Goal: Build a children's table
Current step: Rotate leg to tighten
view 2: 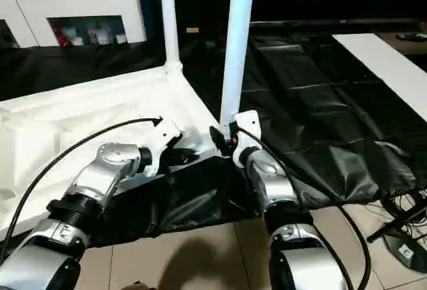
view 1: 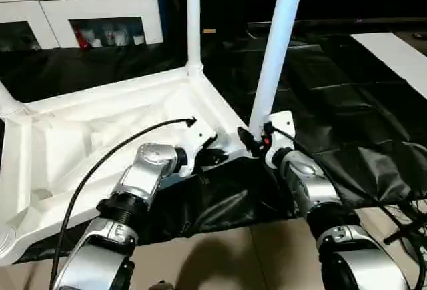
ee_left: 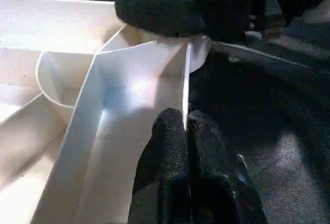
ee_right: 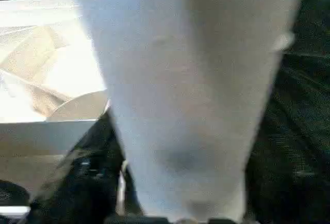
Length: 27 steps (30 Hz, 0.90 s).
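Observation:
The children's table lies upside down on a black sheet, its ribbed white top [view 1: 80, 137] facing up. One white leg [view 1: 193, 17] stands upright in the far corner socket. My right gripper [view 1: 259, 137] is shut on the bottom end of a second leg [view 1: 277, 43], which leans slightly over the near right corner. In the right wrist view this leg [ee_right: 185, 80] sits close in front. My left gripper [ee_left: 185, 123] is shut on the thin rim [ee_left: 186, 80] of the top beside that corner, next to a round socket [ee_left: 51, 80].
A white glass-doored cabinet [view 1: 100, 10] stands at the back left. The black sheet [view 1: 333, 103] spreads to the right, with a white board [view 1: 400, 57] on it. Cables and a stand [view 2: 400, 230] lie on the tiled floor at the lower right.

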{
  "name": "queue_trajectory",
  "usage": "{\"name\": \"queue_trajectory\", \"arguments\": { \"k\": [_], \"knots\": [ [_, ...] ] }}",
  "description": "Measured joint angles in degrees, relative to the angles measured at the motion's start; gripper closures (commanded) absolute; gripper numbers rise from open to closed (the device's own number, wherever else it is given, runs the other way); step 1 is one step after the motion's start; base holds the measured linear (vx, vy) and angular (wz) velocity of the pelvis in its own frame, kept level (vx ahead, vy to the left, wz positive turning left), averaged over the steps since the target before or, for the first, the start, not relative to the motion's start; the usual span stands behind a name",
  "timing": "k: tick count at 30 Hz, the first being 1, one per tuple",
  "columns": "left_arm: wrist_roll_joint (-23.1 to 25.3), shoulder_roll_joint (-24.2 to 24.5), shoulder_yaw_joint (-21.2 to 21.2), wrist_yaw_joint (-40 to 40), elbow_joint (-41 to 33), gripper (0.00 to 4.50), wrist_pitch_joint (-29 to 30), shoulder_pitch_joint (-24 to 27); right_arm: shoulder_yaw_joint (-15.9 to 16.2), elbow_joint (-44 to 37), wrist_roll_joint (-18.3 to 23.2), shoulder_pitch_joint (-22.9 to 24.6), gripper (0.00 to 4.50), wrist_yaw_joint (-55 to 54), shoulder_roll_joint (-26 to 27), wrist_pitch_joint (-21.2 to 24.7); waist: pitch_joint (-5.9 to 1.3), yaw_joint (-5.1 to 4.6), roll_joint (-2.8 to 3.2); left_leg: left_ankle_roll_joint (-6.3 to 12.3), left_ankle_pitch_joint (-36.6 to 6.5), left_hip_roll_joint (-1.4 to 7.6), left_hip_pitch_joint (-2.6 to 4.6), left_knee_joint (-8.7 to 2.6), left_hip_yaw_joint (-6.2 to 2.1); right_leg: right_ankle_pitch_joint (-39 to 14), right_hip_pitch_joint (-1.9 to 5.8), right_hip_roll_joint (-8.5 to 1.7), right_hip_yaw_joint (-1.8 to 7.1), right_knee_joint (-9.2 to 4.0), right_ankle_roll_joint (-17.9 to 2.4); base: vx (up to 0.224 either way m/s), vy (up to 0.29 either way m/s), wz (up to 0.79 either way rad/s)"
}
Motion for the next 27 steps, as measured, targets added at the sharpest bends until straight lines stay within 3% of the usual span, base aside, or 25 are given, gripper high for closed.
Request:
{"name": "queue_trajectory", "arguments": {
  "k": [3,10,16,27],
  "knots": [
    [-0.03,0.38,-0.01,-1.07,-0.45,4.5,-0.01,0.05,0.02,-0.12,0.15,0.0,0.66,4.59,-1.26,-0.01,0.01,0.01,-0.02,0.01,0.0,0.0,-0.16,-0.03,-0.01,0.01,-0.16,0.0,-0.02,0.01,-0.01,0.0,0.0,0.0],
    [-1.86,4.14,-0.61,-8.36,-1.23,4.5,-0.92,0.65,4.17,-1.48,0.59,0.14,0.66,21.15,-7.22,0.55,0.03,0.17,-0.01,0.02,0.01,0.09,-0.54,-0.01,-0.04,0.0,-0.46,0.06,-0.15,0.03,-0.02,0.0,0.0,0.0],
    [-3.42,7.95,-2.02,-19.34,-1.16,4.5,-2.22,0.82,7.52,-3.67,1.63,0.31,0.66,38.85,-11.24,3.36,0.1,1.21,-0.13,0.08,-0.04,0.2,-0.68,0.23,-0.03,0.01,-0.52,0.1,-0.2,0.06,-0.03,0.0,0.0,0.0],
    [-4.53,10.57,-3.31,-28.94,0.75,4.5,-3.33,0.39,10.62,-3.96,1.8,-0.46,1.61,51.71,-13.83,6.16,0.1,1.44,-0.26,0.11,-0.05,0.21,-0.64,0.3,-0.02,0.02,-0.49,0.08,-0.19,0.13,-0.05,0.0,0.0,0.0]
  ]
}}
